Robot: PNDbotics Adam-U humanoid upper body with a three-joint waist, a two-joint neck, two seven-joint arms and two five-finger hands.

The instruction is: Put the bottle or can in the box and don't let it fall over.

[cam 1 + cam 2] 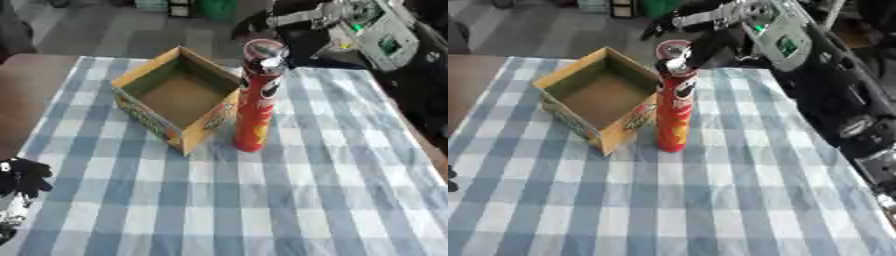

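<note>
The right hand [273, 56] reaches in from the far right to the red can [255, 100] near its top, dark fingers open at the upper end near the lid. The left hand [24, 179] idles at the near left edge; whether it is clenched or relaxed I cannot tell.

By size: the table [306, 200], covered in a blue and white checked cloth, fills the scene. On its far left half sits the open cardboard box [149, 112], empty, turned corner-on. Just to the right of the box stands the can, upright on the cloth, its base beside the box's right wall and seemingly touching or nearly so.

The can is tall and narrow, so the likeliest trouble is a tip. If it is lifted too little, its base may catch the box's rim and swing. Set down on a slant, or let go before the base is flat on the box floor, it could topple against a wall.

Count: one table, one box, one can, two hands.
</note>
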